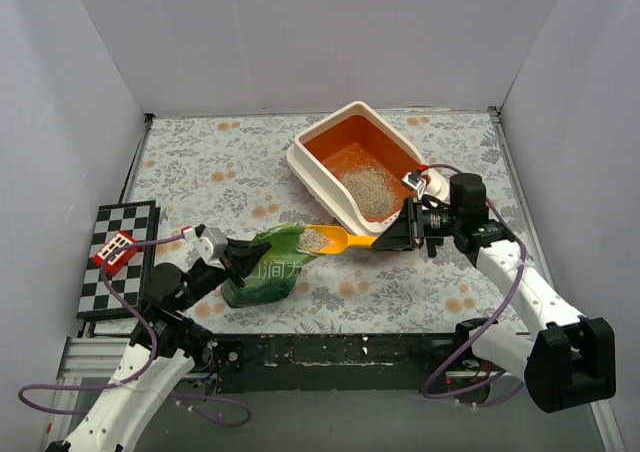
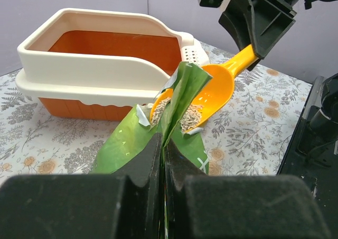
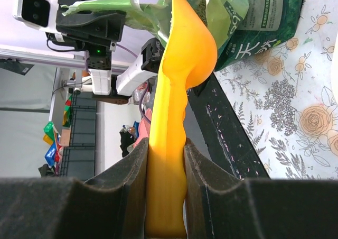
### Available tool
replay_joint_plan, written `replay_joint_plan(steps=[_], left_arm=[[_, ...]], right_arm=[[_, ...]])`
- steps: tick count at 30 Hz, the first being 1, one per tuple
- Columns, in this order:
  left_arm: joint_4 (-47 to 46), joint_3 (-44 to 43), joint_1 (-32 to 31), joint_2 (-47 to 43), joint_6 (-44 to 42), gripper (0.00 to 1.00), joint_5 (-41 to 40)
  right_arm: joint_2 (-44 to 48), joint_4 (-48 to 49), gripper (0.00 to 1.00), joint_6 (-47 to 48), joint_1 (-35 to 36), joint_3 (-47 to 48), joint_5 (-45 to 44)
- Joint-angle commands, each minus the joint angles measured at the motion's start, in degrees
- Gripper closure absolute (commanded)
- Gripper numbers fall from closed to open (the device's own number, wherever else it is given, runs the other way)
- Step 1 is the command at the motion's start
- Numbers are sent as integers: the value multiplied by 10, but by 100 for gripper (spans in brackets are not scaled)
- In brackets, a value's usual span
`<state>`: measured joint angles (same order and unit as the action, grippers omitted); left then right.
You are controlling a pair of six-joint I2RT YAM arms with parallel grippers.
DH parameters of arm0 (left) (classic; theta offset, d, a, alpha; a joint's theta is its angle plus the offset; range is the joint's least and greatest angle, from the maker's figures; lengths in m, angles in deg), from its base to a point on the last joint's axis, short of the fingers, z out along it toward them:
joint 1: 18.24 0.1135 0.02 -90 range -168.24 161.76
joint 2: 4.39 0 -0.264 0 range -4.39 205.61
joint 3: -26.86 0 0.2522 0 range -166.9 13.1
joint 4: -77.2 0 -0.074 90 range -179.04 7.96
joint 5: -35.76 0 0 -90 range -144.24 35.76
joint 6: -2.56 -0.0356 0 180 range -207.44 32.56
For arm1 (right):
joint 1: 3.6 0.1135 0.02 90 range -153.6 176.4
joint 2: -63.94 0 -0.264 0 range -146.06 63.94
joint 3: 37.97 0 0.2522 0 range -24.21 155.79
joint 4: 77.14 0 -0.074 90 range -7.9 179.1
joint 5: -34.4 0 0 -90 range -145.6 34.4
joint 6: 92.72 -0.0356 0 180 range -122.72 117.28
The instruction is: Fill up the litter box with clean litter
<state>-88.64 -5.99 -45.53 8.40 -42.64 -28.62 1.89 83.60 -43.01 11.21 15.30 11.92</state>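
box [image 1: 312,182]: white rim and walls, orange inside, sits angled at far centre-right of the table [image 1: 200,162]. litter [image 1: 368,190]: pale grey-beige granules in a small heap on the box floor toward its near end, with the rest of the orange floor bare. More granules fill the bowl of the scoop [image 1: 335,239], which is at the mouth of the green bag [image 1: 262,277], near the box's near corner. right gripper [image 1: 402,234] is clamped on the scoop handle. left gripper [image 1: 238,256] is pinched tight on the bag's top edge.
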Motion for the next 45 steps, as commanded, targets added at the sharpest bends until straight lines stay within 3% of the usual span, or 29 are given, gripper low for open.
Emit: replay_joint_plan(steps=[1, 14, 28, 33, 36, 45], left_arm=[[-8, -2, -2, -7, -2, 100, -16], [-8, -2, -2, -15, -2, 100, -29], [-12, 1, -2, -27, -3, 100, -31], [-15, 2, -2, -27, -2, 100, -30], [-14, 2, -2, -29, -1, 100, -30], [-18, 4, -2, -29, -2, 100, -29]], right_arm=[[35, -20, 99, -1, -9, -1, 19], [63, 34, 99, -83, -33, 17, -25], [-29, 186, 99, -205, -124, 77, -35], [-77, 190, 99, -193, -165, 104, -67], [-99, 135, 99, -143, -169, 136, -98], [-142, -186, 99, 116, -167, 289, -309]])
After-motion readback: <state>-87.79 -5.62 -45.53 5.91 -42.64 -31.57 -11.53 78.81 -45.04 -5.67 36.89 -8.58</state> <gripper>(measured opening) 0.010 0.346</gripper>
